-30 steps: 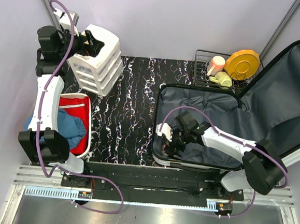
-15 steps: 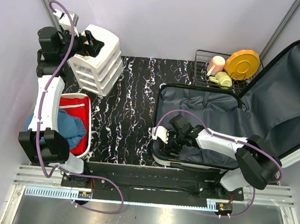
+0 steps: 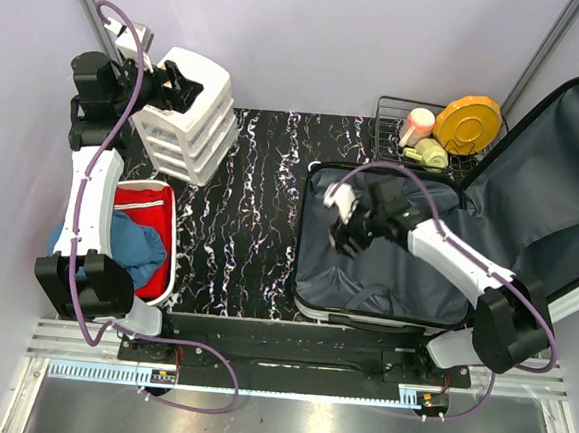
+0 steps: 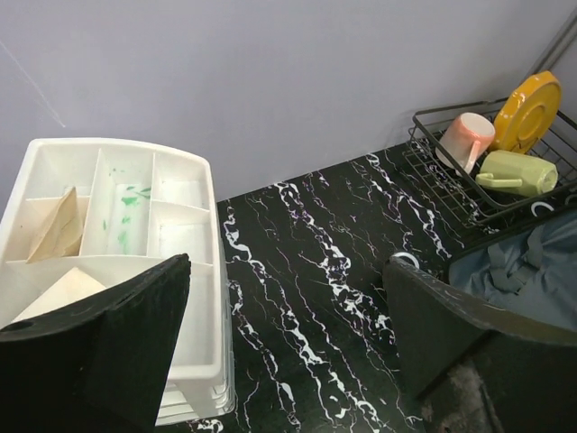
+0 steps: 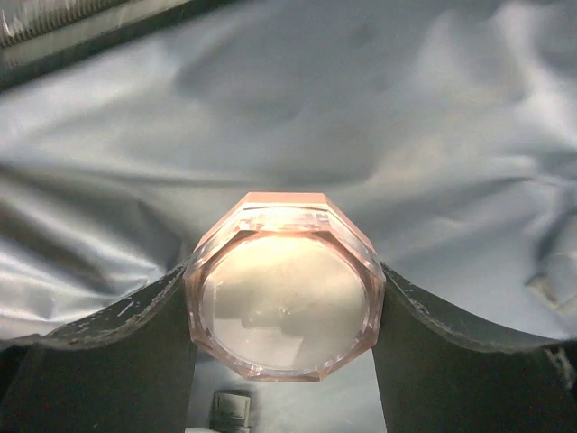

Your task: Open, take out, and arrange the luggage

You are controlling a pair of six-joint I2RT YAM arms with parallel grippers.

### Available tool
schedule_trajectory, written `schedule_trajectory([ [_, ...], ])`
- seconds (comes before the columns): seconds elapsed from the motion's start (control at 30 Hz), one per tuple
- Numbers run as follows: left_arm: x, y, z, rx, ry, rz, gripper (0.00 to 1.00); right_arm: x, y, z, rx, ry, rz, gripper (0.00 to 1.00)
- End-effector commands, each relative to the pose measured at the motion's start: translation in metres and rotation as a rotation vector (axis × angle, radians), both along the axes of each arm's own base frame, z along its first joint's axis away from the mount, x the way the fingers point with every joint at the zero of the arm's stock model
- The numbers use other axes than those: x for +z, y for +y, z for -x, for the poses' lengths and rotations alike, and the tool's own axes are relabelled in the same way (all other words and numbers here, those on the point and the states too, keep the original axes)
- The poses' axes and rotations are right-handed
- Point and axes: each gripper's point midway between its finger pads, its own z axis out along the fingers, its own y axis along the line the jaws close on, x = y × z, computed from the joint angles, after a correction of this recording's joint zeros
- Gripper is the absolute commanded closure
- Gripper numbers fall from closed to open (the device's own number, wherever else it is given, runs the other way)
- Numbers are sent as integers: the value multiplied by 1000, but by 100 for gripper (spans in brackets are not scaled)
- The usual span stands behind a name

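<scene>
Right tool (image 5: 285, 311): clamped on a clear octagonal container (image 5: 285, 271) with a pinkish rim, one finger on each side of it. Directly beneath the tool: the grey fabric lining of the luggage (image 3: 385, 274), which lies open on the worktop (image 3: 250, 203) with its lid raised.

Left tool (image 3: 179, 81): jaws wide apart, empty, just above the white drawer unit (image 3: 191, 129). The luggage is well apart to its right.

luggage (image 3: 369, 283), lid open, grey lining exposed

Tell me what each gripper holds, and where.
Right gripper: a clear pinkish octagonal container, jaws against two opposite sides. Left gripper: nothing, jaws open.
</scene>
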Motion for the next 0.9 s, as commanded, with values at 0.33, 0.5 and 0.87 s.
schedule_trajectory([
  [0.33, -4, -90, 56, -414, -142, -104, 6, 251, 40, -56, -109, 240, -765, 63],
  [0.5, 12, -128, 95, -550, -428, -157, 1, 312, 56, -49, -39, 406, -1000, 63],
  [0.87, 30, -217, 162, -607, -811, -148, 1, 353, 68, -25, 115, 526, -1075, 60],
])
